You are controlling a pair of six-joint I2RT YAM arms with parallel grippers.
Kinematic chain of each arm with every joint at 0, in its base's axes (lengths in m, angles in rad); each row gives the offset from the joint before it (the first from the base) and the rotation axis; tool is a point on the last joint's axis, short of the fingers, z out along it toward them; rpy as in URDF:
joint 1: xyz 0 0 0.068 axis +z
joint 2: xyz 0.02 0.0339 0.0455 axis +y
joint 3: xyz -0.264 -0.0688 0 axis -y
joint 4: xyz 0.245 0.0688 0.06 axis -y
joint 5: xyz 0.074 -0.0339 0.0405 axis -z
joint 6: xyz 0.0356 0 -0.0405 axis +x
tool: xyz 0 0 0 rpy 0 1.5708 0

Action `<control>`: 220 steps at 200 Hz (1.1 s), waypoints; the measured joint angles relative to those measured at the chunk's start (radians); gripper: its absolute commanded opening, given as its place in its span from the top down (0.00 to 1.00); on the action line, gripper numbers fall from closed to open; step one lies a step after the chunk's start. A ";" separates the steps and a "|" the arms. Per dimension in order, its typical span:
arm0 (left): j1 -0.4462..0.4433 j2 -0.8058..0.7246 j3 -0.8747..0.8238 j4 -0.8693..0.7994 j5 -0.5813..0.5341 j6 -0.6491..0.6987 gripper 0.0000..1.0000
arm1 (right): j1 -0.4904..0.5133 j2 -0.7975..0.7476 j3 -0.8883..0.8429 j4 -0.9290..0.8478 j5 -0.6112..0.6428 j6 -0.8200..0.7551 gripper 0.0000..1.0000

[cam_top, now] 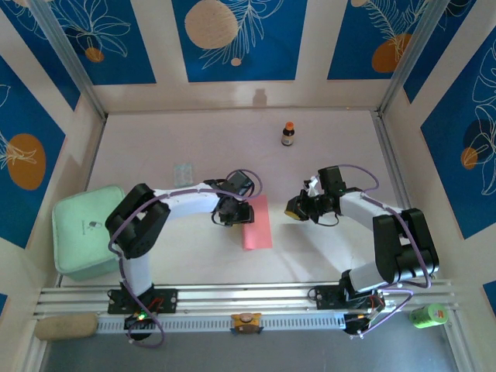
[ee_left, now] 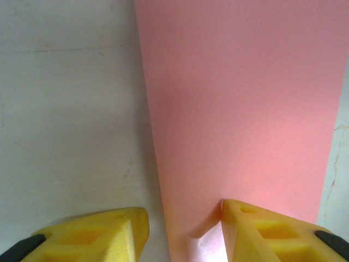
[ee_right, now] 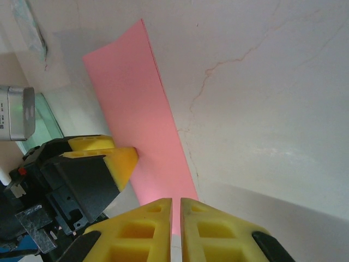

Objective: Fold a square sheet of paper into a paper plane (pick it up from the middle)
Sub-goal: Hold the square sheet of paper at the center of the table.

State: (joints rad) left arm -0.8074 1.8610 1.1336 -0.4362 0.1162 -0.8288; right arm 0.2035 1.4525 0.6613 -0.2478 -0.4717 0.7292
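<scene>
The square sheet of paper [cam_top: 257, 225] lies flat on the white table as a narrow salmon-pink rectangle between the two arms. My left gripper [cam_top: 232, 211] is low at the sheet's left edge and stands open. In the left wrist view its left finger [ee_left: 109, 234] is over bare table. Its right finger [ee_left: 262, 232] presses on the sheet [ee_left: 240, 109] and raises a small curl there. My right gripper [cam_top: 297, 208] hovers just right of the sheet, apart from it. Its fingers [ee_right: 147, 224] are shut with nothing between them. The paper plane is not made yet.
A small dark bottle with an orange cap [cam_top: 288, 134] stands at the back. A pale packet [cam_top: 183, 172] lies back left and a mint-green box [cam_top: 85, 232] fills the left side. A green can [cam_top: 428, 314] and a tan roll [cam_top: 66, 327] sit beyond the near rail.
</scene>
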 measured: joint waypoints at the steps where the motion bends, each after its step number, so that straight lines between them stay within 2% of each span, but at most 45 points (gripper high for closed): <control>1: 0.000 0.000 0.000 0.000 0.000 0.000 0.58 | 0.000 0.000 0.000 0.000 0.000 0.000 0.87; 107: 0.000 0.000 0.000 -0.002 -0.006 0.000 0.54 | 0.000 0.005 0.000 0.000 0.000 0.000 0.87; 220: 0.000 0.004 0.002 -0.002 -0.006 0.000 0.54 | 0.013 0.012 0.000 0.001 -0.004 0.000 0.87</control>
State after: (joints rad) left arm -0.8074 1.8648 1.1358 -0.4381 0.1104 -0.8284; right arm 0.2169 1.4643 0.6617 -0.2470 -0.4759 0.7292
